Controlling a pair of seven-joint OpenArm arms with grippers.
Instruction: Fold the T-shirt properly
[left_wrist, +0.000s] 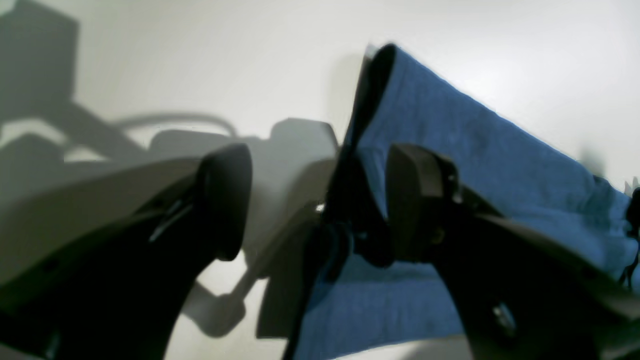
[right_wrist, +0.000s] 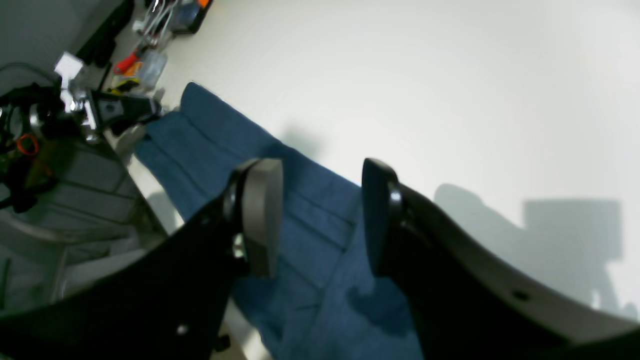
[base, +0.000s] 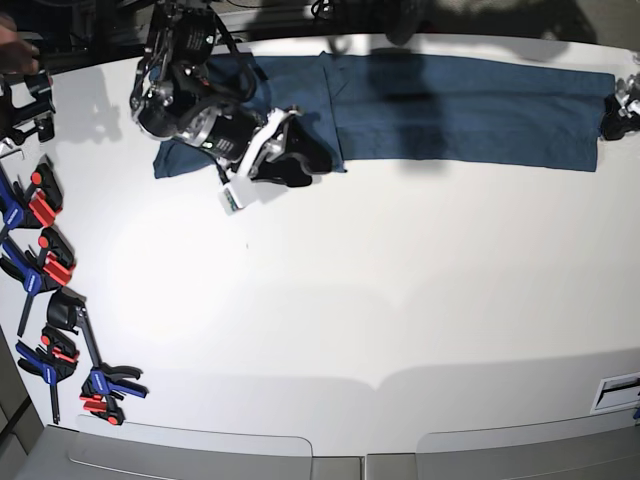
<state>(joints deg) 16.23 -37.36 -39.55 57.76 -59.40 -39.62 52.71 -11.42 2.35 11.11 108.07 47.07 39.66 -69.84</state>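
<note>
The dark blue T-shirt (base: 460, 110) lies folded into a long strip along the table's far edge. In the base view my right gripper (base: 293, 158) sits over the strip's left part, near its front edge. From the right wrist camera its fingers (right_wrist: 260, 215) stand apart above the cloth (right_wrist: 310, 220) with nothing between them. My left gripper (base: 622, 112) is at the strip's right end. Seen from the left wrist, that gripper (left_wrist: 322, 200) is partly open, and a raised dark edge of the T-shirt (left_wrist: 475, 165) stands between the fingers without being pinched.
Several red, blue and black clamps (base: 40, 260) lie along the left side of the white table (base: 400, 300). A white camera mount is fixed to the right gripper. Tools and clutter (right_wrist: 145, 60) lie beyond the shirt's far end.
</note>
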